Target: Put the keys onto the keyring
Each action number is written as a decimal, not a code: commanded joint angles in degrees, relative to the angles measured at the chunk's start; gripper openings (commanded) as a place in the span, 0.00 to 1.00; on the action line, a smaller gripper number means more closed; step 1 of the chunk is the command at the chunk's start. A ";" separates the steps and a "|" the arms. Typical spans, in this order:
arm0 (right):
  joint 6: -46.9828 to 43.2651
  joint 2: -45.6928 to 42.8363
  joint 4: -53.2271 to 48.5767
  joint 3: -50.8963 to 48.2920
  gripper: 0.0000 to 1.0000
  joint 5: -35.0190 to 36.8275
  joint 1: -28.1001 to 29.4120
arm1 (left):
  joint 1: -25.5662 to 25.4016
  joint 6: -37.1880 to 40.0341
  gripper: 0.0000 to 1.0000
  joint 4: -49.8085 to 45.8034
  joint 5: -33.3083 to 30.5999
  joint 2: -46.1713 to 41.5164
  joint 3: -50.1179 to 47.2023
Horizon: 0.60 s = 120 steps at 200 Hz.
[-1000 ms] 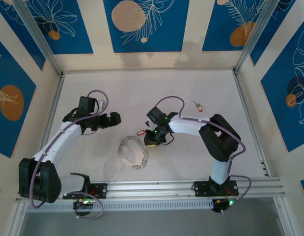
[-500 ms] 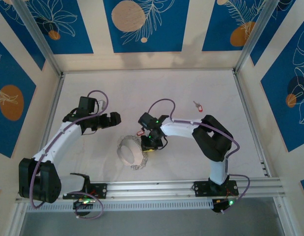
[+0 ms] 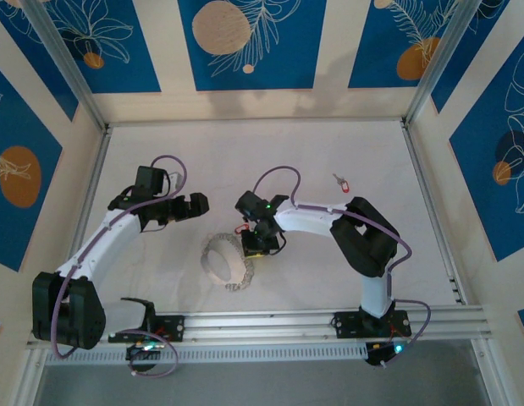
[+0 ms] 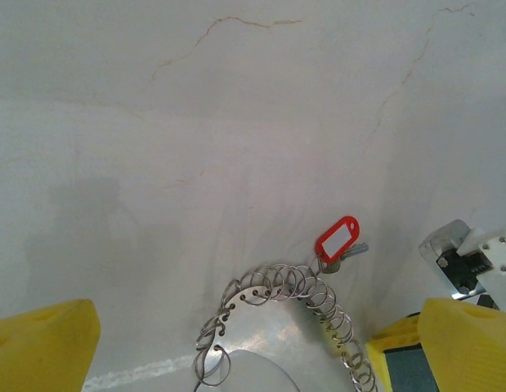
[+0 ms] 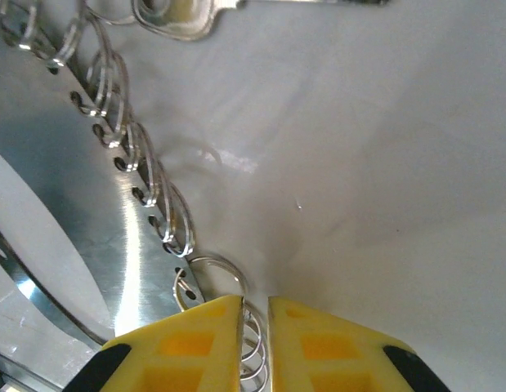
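The keyring [image 3: 226, 260] is a shiny metal disc rimmed with many small wire loops [image 4: 277, 284], lying at mid table. A silver key with a red tag [image 4: 338, 239] hangs from a loop at its far edge; the tag shows red [image 3: 241, 227] from above. Another red-tagged key [image 3: 340, 180] lies apart at the far right. My right gripper [image 3: 255, 243] sits at the disc's right rim, its yellow fingers [image 5: 195, 335] nearly together with wire loops pinched in the gap [image 5: 254, 304]. My left gripper [image 3: 198, 205] hovers behind the disc, open wide, yellow fingertips [image 4: 40, 343] far apart.
A metal rail [image 3: 270, 323] runs along the near edge by both arm bases. Patterned walls close in the white table [image 3: 372, 152] on three sides. The right arm's elbow [image 3: 363, 237] stands over the right half.
The right arm has shifted slightly left, keeping its gripper at the keyring's right rim. The left arm, the keyring and the far key have stayed in place.
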 commanded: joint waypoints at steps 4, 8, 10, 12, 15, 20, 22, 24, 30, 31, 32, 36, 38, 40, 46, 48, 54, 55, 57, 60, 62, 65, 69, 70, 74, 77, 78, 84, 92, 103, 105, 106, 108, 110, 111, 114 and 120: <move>1.03 0.14 -0.41 1.06 0.18 0.24 0.66 | 0.28 0.88 1.00 0.53 1.14 -1.00 -0.68; 1.01 0.35 -0.28 0.92 0.19 0.15 0.63 | 0.34 0.82 1.00 0.62 1.18 -1.01 -0.74; 0.98 0.45 -0.33 0.95 0.19 0.12 0.63 | 0.32 0.79 1.00 0.65 1.17 -1.09 -0.75; 1.01 0.56 -0.35 1.02 0.19 0.13 0.65 | 0.34 0.77 1.00 0.66 1.12 -1.11 -0.75; 0.96 0.67 -0.49 1.04 0.20 0.16 0.67 | 0.31 0.71 1.00 0.73 0.98 -1.15 -0.71; 1.05 0.87 -0.63 1.13 0.20 0.14 0.80 | 0.33 0.63 1.00 0.75 0.83 -1.17 -0.80; 1.07 0.91 -0.68 1.13 0.20 0.13 0.80 | 0.32 0.62 1.00 0.75 0.75 -1.13 -0.76; 1.15 0.94 -0.70 1.13 0.20 0.13 0.85 | 0.30 0.61 1.00 0.75 0.67 -1.10 -0.76; 1.33 0.92 -0.58 0.98 0.21 0.22 1.01 | 0.28 0.61 1.00 0.75 0.63 -0.93 -0.75; 1.36 0.92 -0.47 0.93 0.21 0.22 0.99 | 0.32 0.61 1.00 0.75 0.71 -0.86 -0.75; 1.41 0.92 -0.45 0.90 0.21 0.22 1.03 | 0.33 0.61 1.00 0.71 0.70 -0.83 -0.75; 1.49 1.03 -0.21 0.71 0.21 0.10 1.14 | 0.29 0.61 1.00 0.68 0.84 -0.78 -0.75; 1.56 1.01 -0.03 0.63 0.21 0.06 1.26 | 0.29 0.61 1.00 0.67 1.00 -0.73 -0.71; 1.60 1.07 0.10 0.53 0.21 0.05 1.29 | 0.33 0.61 1.00 0.66 1.04 -0.65 -0.72; 1.74 1.35 0.42 0.41 0.21 -0.06 1.40 | 0.30 0.61 1.00 0.73 1.17 -0.62 -0.73; 1.78 1.40 0.44 0.43 0.22 -0.05 1.42 | 0.29 0.61 1.00 0.75 1.19 -0.64 -0.75; 1.80 1.68 0.32 0.46 0.23 0.00 1.50 | 0.28 0.61 1.00 0.75 1.14 -0.70 -0.75; 1.77 1.74 0.29 0.54 0.23 0.02 1.51 | 0.31 0.61 1.00 0.75 1.09 -0.70 -0.75; 1.85 1.89 0.23 0.59 0.23 0.04 1.49 | 0.34 0.57 1.00 0.79 1.02 -0.77 -0.75; 1.94 2.02 0.06 0.68 0.23 0.05 1.51 | 0.35 0.53 1.00 0.83 0.82 -0.85 -0.75; 1.91 2.09 -0.09 0.69 0.23 0.09 1.55 | 0.35 0.50 1.00 0.82 0.77 -0.86 -0.75; 2.09 2.21 -0.27 0.77 0.23 0.15 1.53 | 0.29 0.52 1.00 0.84 0.64 -0.84 -0.78; 2.28 2.36 -0.42 0.86 0.23 0.30 1.58 | 0.34 0.52 1.00 0.86 0.67 -0.72 -0.77; 2.27 2.39 -0.47 0.87 0.23 0.35 1.59 | 0.35 0.57 1.00 0.85 0.64 -0.72 -0.76; 2.35 2.43 -0.52 0.79 0.23 0.54 1.58 | 0.32 0.61 1.00 0.84 0.69 -0.63 -0.72; 2.48 2.54 -0.57 0.77 0.23 0.69 1.55 | 0.33 0.61 1.00 0.79 0.74 -0.50 -0.67; 2.45 2.61 -0.59 0.82 0.23 0.76 1.57 | 0.34 0.61 1.00 0.82 0.81 -0.47 -0.71; 2.49 2.80 -0.69 0.94 0.23 1.02 1.54 | 0.33 0.61 1.00 0.84 1.08 -0.34 -0.64; 2.23 3.20 -1.06 1.32 0.22 1.30 1.52 | 0.32 0.53 1.00 0.97 1.45 -0.19 -0.64; 1.82 3.78 -2.65 2.31 0.22 2.83 1.72 | 0.32 0.35 1.00 1.23 1.52 -0.19 -0.76; 1.82 3.85 -2.93 2.48 0.22 3.14 1.65 | 0.34 0.28 1.00 1.27 1.50 -0.16 -0.76; 1.82 3.88 -3.04 2.56 0.22 3.39 1.76 | 0.34 0.27 1.00 1.27 1.49 -0.08 -0.75; 1.75 3.90 -3.20 2.70 0.22 3.67 1.84 | 0.33 0.26 1.00 1.28 1.49 -0.05 -0.75; 1.69 3.97 -3.44 2.84 0.22 4.01 1.94 | 0.34 0.20 1.00 1.28 1.55 0.05 -0.75; 1.67 3.98 -3.52 2.82 0.22 4.27 1.95 | 0.30 0.18 1.00 1.28 1.52 0.02 -0.75; 1.59 4.07 -3.84 3.03 0.21 5.00 2.09 | 0.28 0.17 1.00 1.28 1.61 0.13 -0.75; 1.71 4.21 -4.35 3.28 0.21 6.43 2.51 | 0.31 0.12 1.00 1.28 1.81 0.27 -0.71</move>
